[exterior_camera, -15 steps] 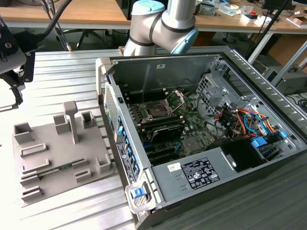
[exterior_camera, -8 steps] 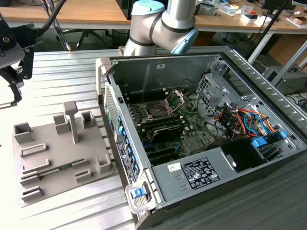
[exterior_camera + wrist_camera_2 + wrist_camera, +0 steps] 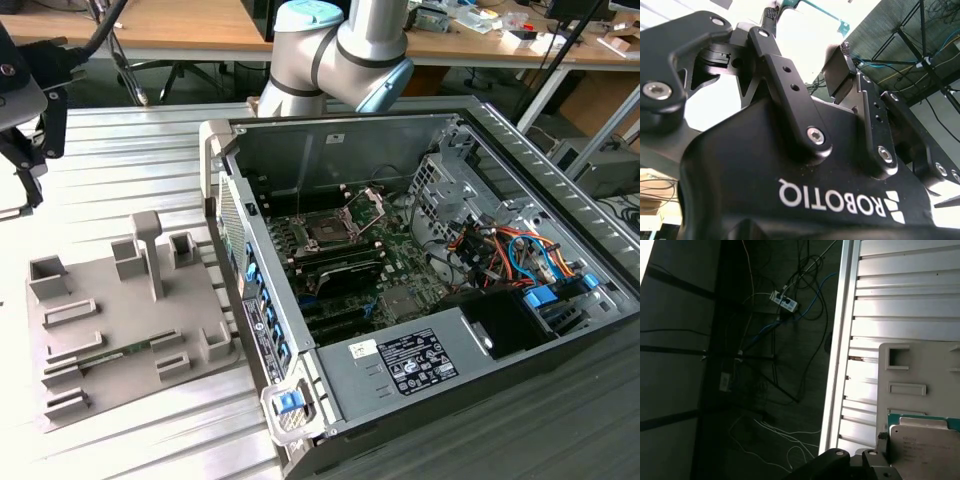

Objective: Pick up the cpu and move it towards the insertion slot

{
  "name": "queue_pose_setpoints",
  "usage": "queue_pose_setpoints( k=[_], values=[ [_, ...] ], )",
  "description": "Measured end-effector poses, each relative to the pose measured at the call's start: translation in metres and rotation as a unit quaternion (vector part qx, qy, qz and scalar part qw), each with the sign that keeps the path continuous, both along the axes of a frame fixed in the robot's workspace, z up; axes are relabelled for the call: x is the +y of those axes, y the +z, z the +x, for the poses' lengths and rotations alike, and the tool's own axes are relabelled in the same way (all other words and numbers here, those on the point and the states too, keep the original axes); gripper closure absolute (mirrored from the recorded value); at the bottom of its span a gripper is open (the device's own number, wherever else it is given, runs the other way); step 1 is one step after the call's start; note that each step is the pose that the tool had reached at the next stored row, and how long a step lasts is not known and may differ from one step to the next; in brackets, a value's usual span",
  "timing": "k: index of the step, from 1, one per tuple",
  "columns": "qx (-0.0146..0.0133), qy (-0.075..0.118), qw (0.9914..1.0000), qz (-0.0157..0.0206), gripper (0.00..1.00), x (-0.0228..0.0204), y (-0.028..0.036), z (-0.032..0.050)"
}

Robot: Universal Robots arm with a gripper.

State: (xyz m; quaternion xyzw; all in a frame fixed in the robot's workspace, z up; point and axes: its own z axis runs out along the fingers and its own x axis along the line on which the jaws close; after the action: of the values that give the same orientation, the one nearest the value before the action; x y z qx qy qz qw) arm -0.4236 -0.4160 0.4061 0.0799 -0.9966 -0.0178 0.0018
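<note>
The cpu (image 3: 924, 449), a flat silvery square, is held between my gripper's fingers, its green edge showing; a black part of my gripper body sits just next to it. My gripper (image 3: 807, 32) stands part open, its two black fingers closed on the cpu's edges. In the exterior view the gripper (image 3: 25, 170) hangs at the far left, above the table beside the fixture plate (image 3: 120, 330). The insertion slot (image 3: 325, 232), a dark square socket with its silver bracket (image 3: 370, 205) hinged up, sits on the board inside the open computer case, well to the exterior view's right of the gripper.
The open case (image 3: 420, 290) has tall metal walls, coloured cables and a drive cage at the right. The fixture plate carries upright posts (image 3: 150, 250) and pockets. The table's edge (image 3: 837, 365) drops to a floor strewn with cables.
</note>
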Motion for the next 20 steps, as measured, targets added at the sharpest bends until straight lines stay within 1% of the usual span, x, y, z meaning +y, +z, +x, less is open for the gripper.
queue_pose_setpoints(
  k=[20],
  values=[
    [0.0000,0.000,1.00000,0.0000,0.45,0.0000,0.0138,0.0000]
  ],
)
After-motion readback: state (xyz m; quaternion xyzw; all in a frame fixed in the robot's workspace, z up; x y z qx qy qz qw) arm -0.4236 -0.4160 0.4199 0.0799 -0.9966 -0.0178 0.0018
